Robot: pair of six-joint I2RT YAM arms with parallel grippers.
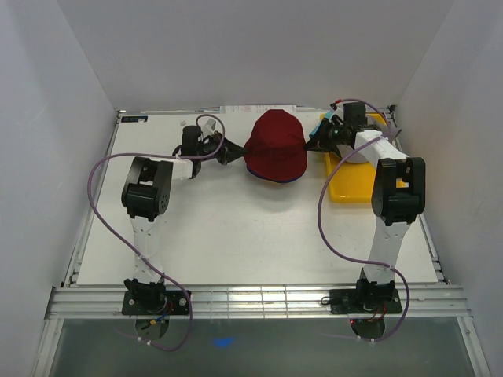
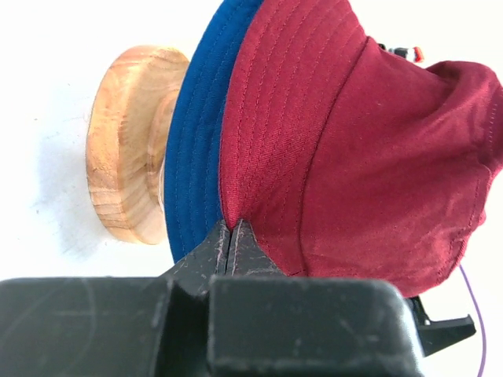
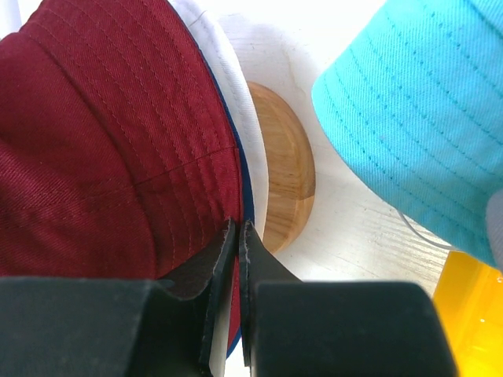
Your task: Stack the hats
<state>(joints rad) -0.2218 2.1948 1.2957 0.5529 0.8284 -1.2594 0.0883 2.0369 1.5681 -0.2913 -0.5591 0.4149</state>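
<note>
The dark red hat (image 1: 275, 143) sits on top of the royal blue hat (image 2: 192, 149), whose brim edge peeks out below it, over the wooden stand (image 2: 126, 157). My left gripper (image 1: 236, 151) is shut on the red hat's brim at its left side (image 2: 232, 228). My right gripper (image 1: 309, 145) is shut on the brim at its right side (image 3: 237, 228). In the right wrist view a light grey brim (image 3: 224, 71) lies under the red hat (image 3: 102, 141) and a thin blue edge. The teal hat (image 3: 416, 102) lies to the right, by the tray.
A yellow tray (image 1: 350, 188) lies at the back right under my right arm, with the teal hat (image 1: 323, 126) at its far left corner. The wooden stand's base (image 3: 287, 165) shows under the hats. White walls enclose the table on three sides.
</note>
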